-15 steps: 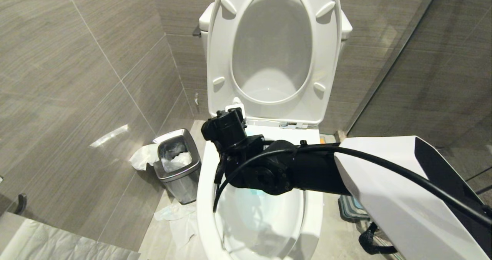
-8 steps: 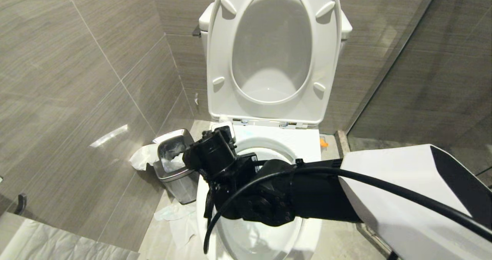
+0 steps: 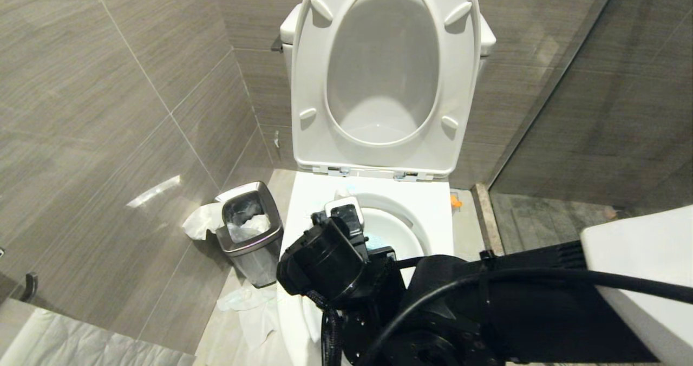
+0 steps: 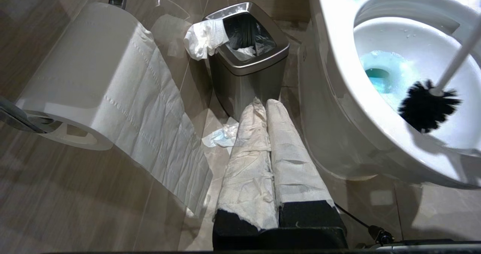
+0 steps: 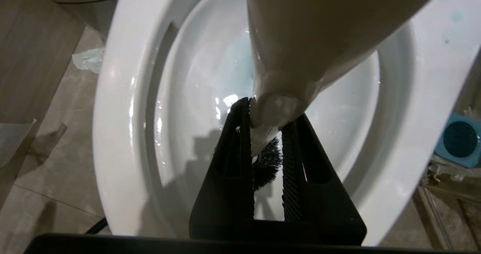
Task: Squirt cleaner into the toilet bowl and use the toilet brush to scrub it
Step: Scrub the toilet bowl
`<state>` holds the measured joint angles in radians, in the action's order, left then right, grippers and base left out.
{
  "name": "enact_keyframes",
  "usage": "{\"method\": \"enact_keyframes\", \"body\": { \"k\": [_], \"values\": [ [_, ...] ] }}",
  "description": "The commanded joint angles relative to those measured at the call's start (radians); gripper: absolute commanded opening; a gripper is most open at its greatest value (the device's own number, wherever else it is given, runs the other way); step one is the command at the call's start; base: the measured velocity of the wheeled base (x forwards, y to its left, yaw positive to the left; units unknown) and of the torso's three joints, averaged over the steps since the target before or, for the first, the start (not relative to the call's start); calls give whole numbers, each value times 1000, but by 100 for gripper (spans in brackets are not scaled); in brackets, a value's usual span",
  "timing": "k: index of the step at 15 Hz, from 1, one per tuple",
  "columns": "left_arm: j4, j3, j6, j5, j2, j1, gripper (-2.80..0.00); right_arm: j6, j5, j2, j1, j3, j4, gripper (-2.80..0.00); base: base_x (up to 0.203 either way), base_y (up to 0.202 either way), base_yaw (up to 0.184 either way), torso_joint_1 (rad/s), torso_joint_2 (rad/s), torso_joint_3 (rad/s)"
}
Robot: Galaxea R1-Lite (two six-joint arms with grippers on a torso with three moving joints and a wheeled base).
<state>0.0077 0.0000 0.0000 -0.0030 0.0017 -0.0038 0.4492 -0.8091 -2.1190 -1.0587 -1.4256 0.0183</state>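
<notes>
You had the robot parked in a small bathroom with grey wood-grain wall tiles [image 3: 135, 73] and a pale stone floor [image 4: 75, 209] with scraps of tissue lying on it. A steel bin [image 3: 250, 230] with a dark liner stood on the floor just beside the toilet bowl [image 3: 303, 203], and a fat paper roll [image 4: 86, 77] hung on the wall with a long tail trailing down. A blue holder [image 5: 460, 139] sat on the floor at the bowl's other side.

The bowl looked glossy white, seat and lid [image 3: 384, 79] tipped up against the cistern, with blue-tinted water [image 4: 379, 75] pooled at the drain. Your right gripper [image 5: 266, 130] was over the bowl's front half with its fingers [image 5: 235, 152] narrowed onto the white handle of the toilet brush [image 4: 428, 105]. The black bristle head hung inside the bowl, near the front wall and above the water, handle slanting up.

Your left gripper [image 4: 263, 107] hung low by the floor beside the bowl, its paper-wrapped fingers pressed together, holding nothing.
</notes>
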Motion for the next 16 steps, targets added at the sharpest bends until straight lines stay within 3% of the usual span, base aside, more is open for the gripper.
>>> {"method": "enact_keyframes", "body": {
  "k": [1,8,16],
  "values": [
    [0,2,0,0,1,-1,-280,14,-5,93,24,83,-1,-280,0,0,0,0,0,0],
    [0,2,0,0,1,-1,-280,4,-4,95,191,86,-34,-280,0,0,0,0,0,0],
    [0,2,0,0,1,-1,-280,-22,-4,-90,236,-191,-44,-280,0,0,0,0,0,0]
  ]
}}
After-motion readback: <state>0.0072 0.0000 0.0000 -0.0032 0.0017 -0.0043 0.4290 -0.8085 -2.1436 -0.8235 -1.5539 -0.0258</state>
